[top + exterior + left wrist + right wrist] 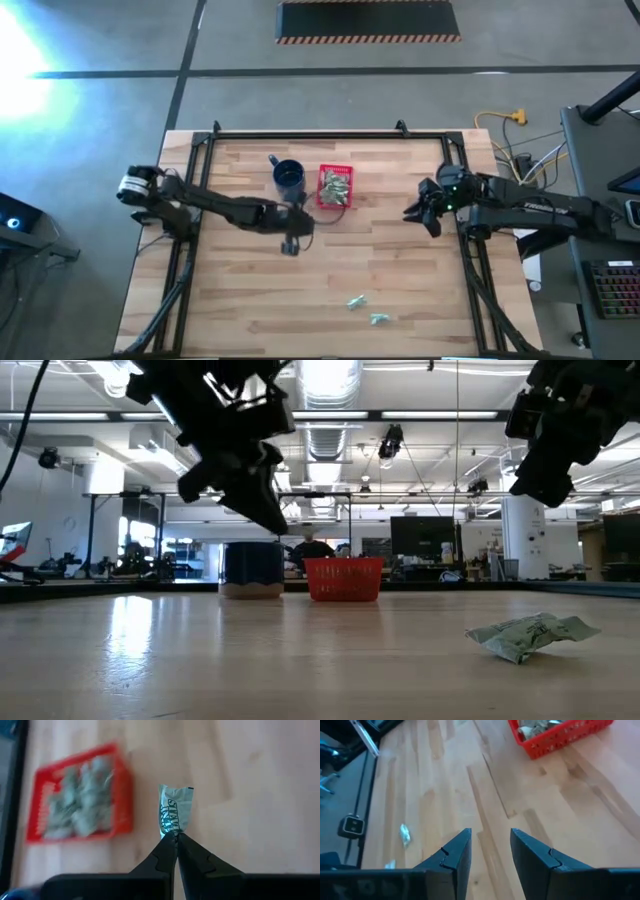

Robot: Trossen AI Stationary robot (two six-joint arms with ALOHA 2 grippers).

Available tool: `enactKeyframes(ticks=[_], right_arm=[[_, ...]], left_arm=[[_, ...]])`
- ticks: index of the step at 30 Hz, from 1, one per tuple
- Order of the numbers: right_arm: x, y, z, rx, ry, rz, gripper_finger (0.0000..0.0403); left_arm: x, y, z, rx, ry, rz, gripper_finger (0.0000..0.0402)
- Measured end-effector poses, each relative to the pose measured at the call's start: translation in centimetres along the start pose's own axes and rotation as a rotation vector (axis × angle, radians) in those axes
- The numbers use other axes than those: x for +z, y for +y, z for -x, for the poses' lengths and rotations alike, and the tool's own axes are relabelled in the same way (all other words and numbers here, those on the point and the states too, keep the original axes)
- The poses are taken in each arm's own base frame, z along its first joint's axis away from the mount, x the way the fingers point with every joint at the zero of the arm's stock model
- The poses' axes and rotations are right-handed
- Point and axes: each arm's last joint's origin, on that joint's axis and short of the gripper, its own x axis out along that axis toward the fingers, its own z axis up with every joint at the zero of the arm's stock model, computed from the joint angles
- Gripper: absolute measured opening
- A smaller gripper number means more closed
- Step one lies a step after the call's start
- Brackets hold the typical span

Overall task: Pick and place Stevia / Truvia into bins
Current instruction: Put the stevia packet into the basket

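Note:
A red basket (335, 187) holding several green-and-white sachets stands at the table's far middle, next to a dark blue mug (288, 176). My left gripper (292, 243) hangs above the table, a little nearer than the basket and to its left, shut on one sachet (174, 811). Two loose sachets (355, 301) (378, 319) lie near the table's near edge. My right gripper (490, 854) is open over the table's right side, with nothing between its fingers. My left gripper pinches one end of the sachet (171, 831) between its two fingertips. The sachet sticks out beyond the tips, lifted clear of the table, with the basket (75, 795) off to one side beyond it.
A black metal frame (330, 136) runs along the table's far edge and down both sides. Bare wood lies between the basket and the loose sachets.

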Motion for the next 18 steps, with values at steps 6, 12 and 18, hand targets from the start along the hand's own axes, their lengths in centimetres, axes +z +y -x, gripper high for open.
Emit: enactKeyframes(ticks=[6,12,18], right_arm=[[0.1,0.5,-0.3,0.033,-0.009,0.011,0.0127],[0.6,0.8,-0.3,0.053,-0.062,0.028,0.0127],[1.3,1.0,-0.4,0.071,-0.125,0.022,0.0127]], left_arm=[[0.4,4.0,-0.3,0.105,-0.061,0.119,0.0000],[1.7,8.3,-0.6,0.220,-0.195,0.257,0.0000],[0.9,10.8,-2.4,0.249,-0.157,0.362,0.0006]])
